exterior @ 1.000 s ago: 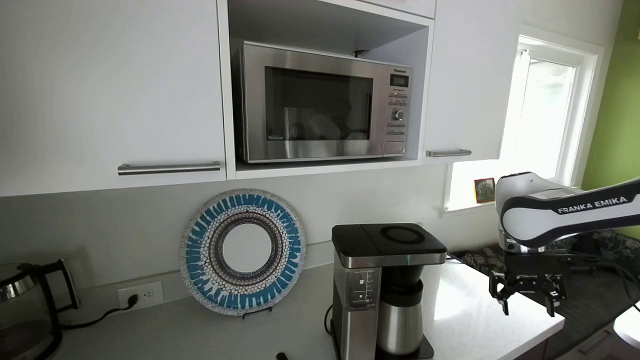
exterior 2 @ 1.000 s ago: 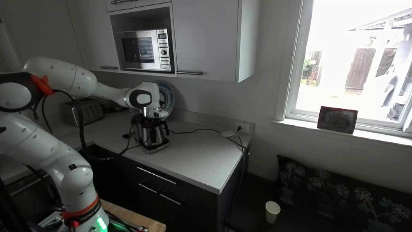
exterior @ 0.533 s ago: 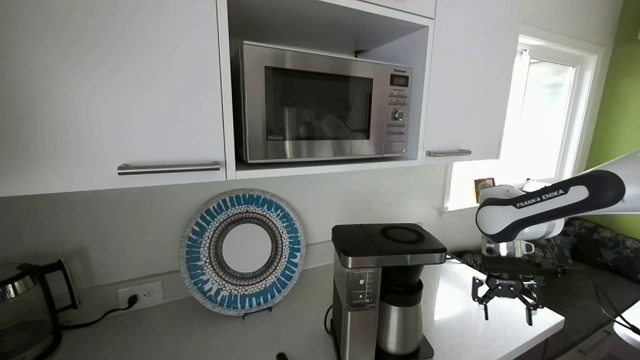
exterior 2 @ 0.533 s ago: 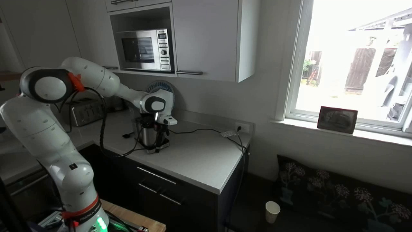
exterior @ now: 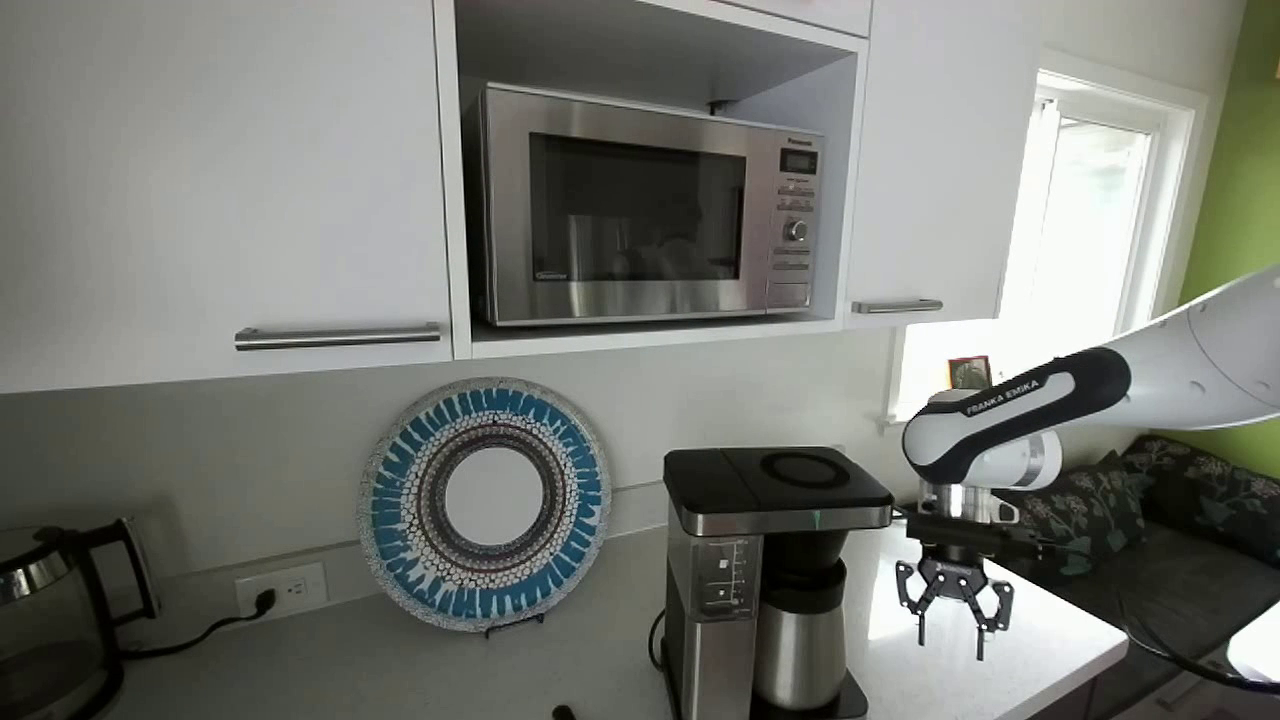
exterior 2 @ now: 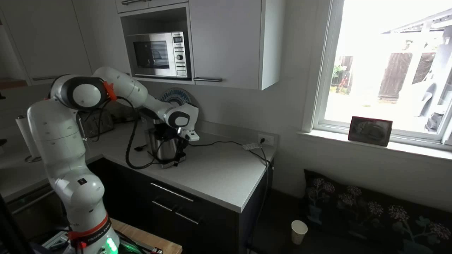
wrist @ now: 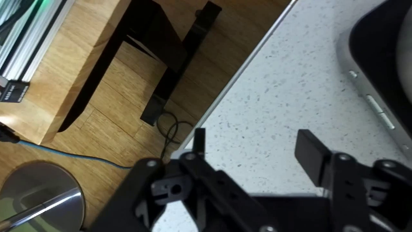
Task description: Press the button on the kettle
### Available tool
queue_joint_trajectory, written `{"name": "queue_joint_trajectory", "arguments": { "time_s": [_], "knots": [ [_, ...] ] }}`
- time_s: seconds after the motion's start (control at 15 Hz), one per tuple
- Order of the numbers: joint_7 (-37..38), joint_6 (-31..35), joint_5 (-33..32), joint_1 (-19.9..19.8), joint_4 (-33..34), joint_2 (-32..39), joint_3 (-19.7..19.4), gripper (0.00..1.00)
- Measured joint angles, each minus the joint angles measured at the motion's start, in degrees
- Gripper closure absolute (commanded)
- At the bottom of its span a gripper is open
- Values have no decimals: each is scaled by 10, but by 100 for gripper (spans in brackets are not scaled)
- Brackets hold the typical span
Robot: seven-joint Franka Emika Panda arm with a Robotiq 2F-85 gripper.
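The kettle (exterior: 50, 625) sits at the lower left of an exterior view; the frame cuts it off, and you cannot make out its button. Along the counter (exterior: 400, 670), one coffee maker (exterior: 725, 580) and one decorative plate (exterior: 494, 497) stand between it and your gripper (exterior: 951, 646). The jaws are spread wide. In the wrist view, the coffee maker's base (wrist: 363, 88) is cut off at the right edge. In an exterior view, your arm (exterior 2: 60, 134) hides part of the coffee maker. Note one microwave (exterior: 640, 205) overhead and one paper cup (exterior 2: 299, 231) well apart from the gripper.
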Motion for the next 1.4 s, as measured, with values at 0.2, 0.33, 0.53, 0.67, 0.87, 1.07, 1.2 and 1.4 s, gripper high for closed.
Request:
{"name": "queue_joint_trajectory", "arguments": {
  "time_s": [0.2, 0.33, 0.53, 0.67, 0.87, 1.07, 1.2, 1.4],
  "knots": [
    [0, 24, 35, 10, 17, 32, -4, 82],
    [0, 39, 56, 16, 27, 50, -6, 98],
    [0, 56, 89, 20, 43, 73, -7, 100],
    [-1, 60, 108, 22, 55, 86, -7, 99],
    [-1, 60, 109, 26, 57, 89, -10, 99],
    [-1, 60, 109, 27, 57, 89, -12, 100],
    [2, 62, 109, 29, 58, 89, -14, 100],
    [21, 81, 121, 29, 65, 104, -19, 100]
  ]
}}
